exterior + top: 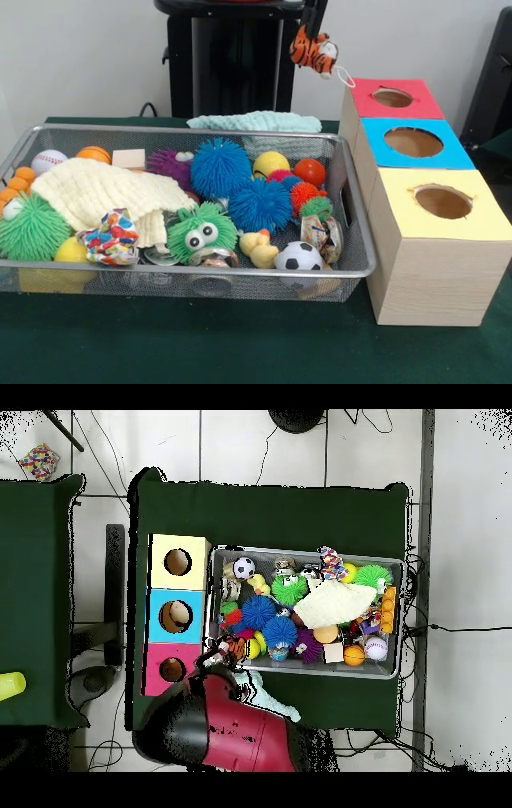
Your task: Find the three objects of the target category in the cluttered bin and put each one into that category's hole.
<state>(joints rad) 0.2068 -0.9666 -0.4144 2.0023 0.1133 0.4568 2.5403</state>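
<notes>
Fingers: we see them closed on a tiger toy that hangs beneath them, a white loop trailing at its side.
Tiger toy's place: we find it lifted clear of the bin, in the air just beside the red box, a little higher than its hole.
Arm: in the overhead view we see its red body reach toward the corner between the bin and the red box.
Boxes: we count three in a row, touching, red, blue and yellow, each with a round hole on top.
Bin: wire mesh, just beside the boxes on the green tabletop; we see spiky balls, a soccer ball, a rubber duck and a cream knitted cloth in it.
</notes>
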